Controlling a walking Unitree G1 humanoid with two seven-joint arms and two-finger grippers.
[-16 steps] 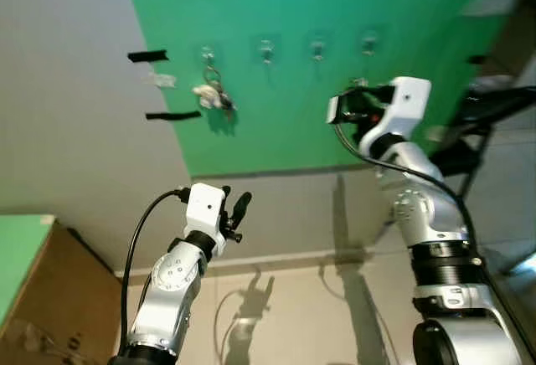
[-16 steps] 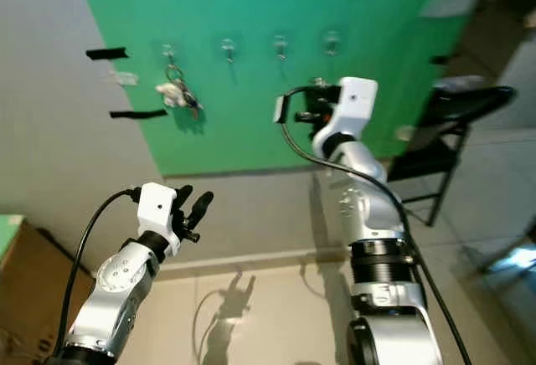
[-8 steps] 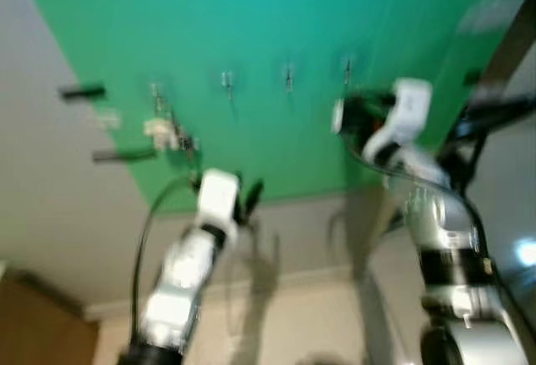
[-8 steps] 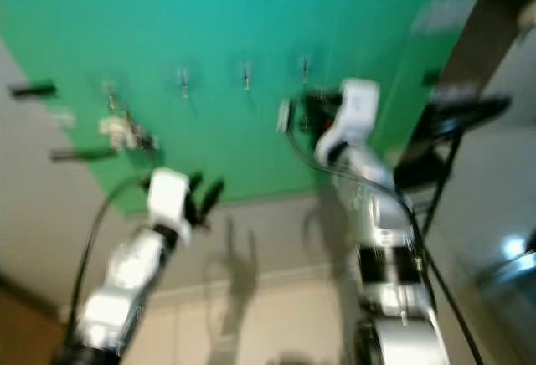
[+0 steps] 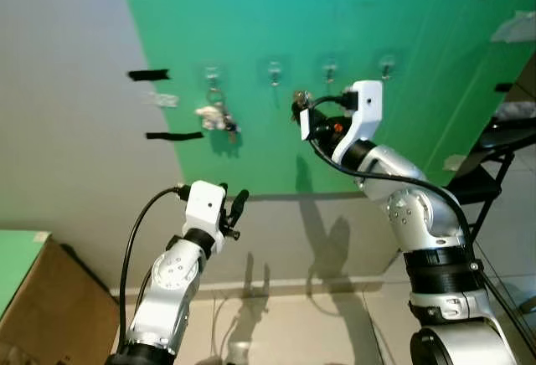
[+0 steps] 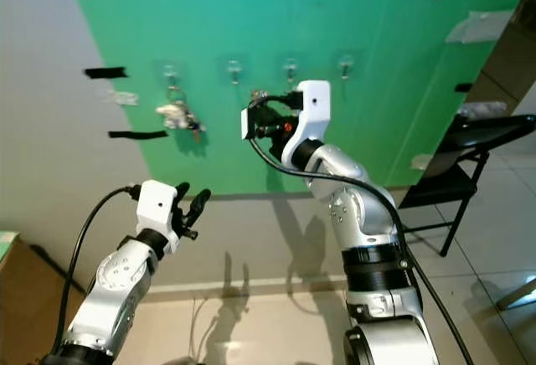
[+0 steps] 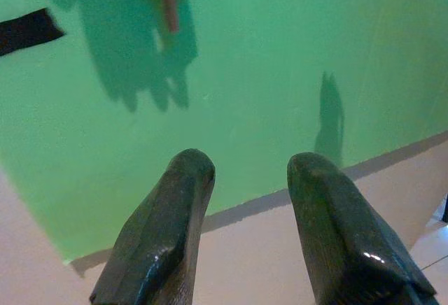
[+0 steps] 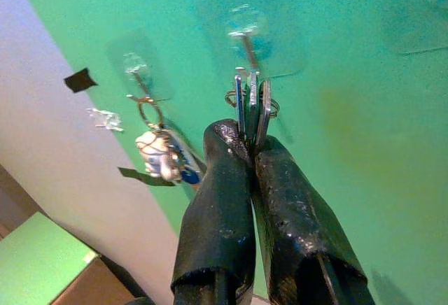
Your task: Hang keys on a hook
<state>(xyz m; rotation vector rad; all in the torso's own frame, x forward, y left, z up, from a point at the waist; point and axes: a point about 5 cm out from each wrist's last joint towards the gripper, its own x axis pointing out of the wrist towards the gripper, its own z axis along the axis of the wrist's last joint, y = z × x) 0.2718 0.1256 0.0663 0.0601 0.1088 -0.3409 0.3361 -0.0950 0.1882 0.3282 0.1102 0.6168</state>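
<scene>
Four small hooks sit in a row on the green wall panel (image 5: 352,13). A bunch of keys with a white fob (image 5: 216,115) hangs from the leftmost hook (image 5: 211,74). My right gripper (image 5: 300,104) is raised to the wall, shut on a set of keys (image 8: 250,105) that stick up from its fingertips. The key ring lies just below the second hook (image 8: 245,36); I cannot tell if they touch. My left gripper (image 5: 234,210) is held low in front of the wall, open with nothing in it (image 7: 245,172).
Two black tape strips (image 5: 148,74) (image 5: 173,136) mark the grey wall left of the panel. A cardboard box (image 5: 50,315) stands at the lower left. A black folding chair (image 5: 494,147) stands at the right beside my right arm.
The view shook and blurred, then settled. My right gripper moved left along the hook row, from below the third and fourth hooks to the second. The left arm holds its pose.
</scene>
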